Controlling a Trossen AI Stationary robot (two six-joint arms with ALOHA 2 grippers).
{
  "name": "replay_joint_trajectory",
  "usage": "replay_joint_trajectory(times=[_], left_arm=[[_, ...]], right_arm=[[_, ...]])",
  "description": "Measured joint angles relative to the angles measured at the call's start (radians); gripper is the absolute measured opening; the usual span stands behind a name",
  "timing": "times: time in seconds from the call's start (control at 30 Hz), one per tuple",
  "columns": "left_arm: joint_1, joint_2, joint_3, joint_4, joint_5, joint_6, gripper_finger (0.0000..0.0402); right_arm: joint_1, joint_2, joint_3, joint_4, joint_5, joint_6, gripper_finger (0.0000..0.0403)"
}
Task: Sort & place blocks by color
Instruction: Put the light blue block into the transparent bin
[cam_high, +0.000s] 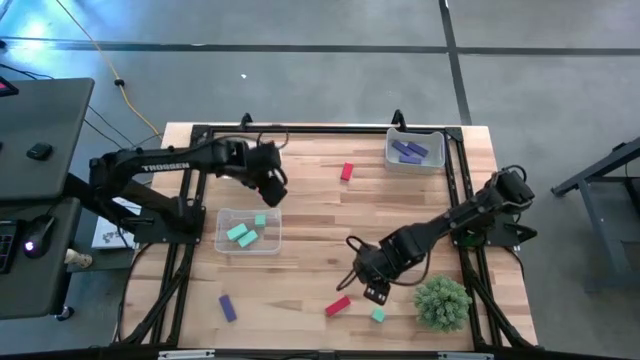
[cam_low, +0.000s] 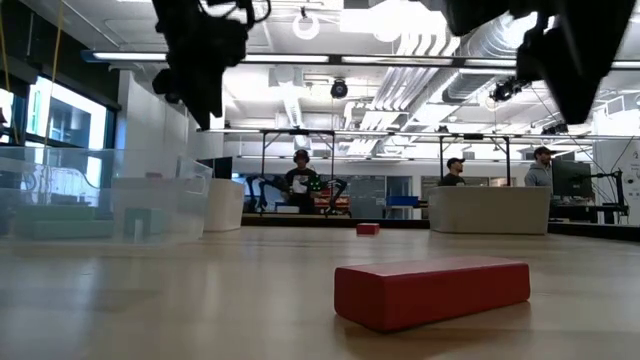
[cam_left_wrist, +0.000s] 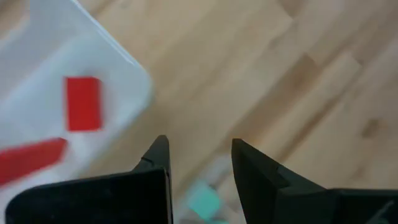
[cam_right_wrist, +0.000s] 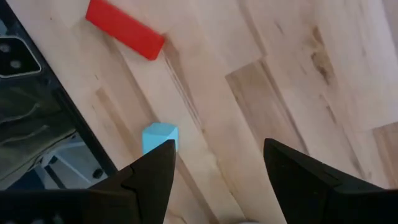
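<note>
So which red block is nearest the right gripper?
The red bar near the front edge, just beside the right gripper; the other loose red block lies far back, mid-table.

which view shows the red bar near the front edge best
The low view: the red bar fills the foreground, unobstructed. The high view shows it small, beside the right gripper. The right wrist view shows it whole. The left wrist view misses it.

red blocks (cam_left_wrist: 82, 103) blurred, one cut off

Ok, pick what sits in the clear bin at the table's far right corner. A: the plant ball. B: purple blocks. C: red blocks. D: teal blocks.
B: the high view shows purple blocks lying inside the far-right clear bin, and nothing else in it.
</note>
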Motion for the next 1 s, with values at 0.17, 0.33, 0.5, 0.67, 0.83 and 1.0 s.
replay_joint_trajectory(times=[0.17, 0.33, 0.5, 0.67, 0.83, 1.0], left_arm=[[-0.154, -0.021, 0.0, 0.0, -0.003, -0.146, 0.0085], [-0.309, -0.029, 0.0, 0.002, -0.003, -0.296, 0.0085], [-0.441, -0.029, 0.0, 0.002, -0.012, -0.422, 0.0085], [-0.544, -0.029, 0.0, 0.005, -0.045, -0.537, 0.0085], [-0.619, -0.029, 0.0, 0.006, -0.049, -0.613, 0.0085], [-0.682, -0.029, 0.0, 0.006, -0.082, -0.668, 0.0085]], right_arm=[[0.059, 0.0, 0.0, 0.009, 0.025, 0.063, 0.0234], [0.115, 0.0, 0.0, 0.063, 0.054, 0.127, 0.0234], [0.157, 0.0, 0.0, 0.085, 0.097, 0.18, 0.0234], [0.183, 0.002, 0.0, 0.098, 0.117, 0.187, 0.0234], [0.195, 0.046, 0.0, 0.137, 0.11, 0.206, 0.0234], [0.208, 0.104, -0.002, 0.174, 0.104, 0.234, 0.0234]])
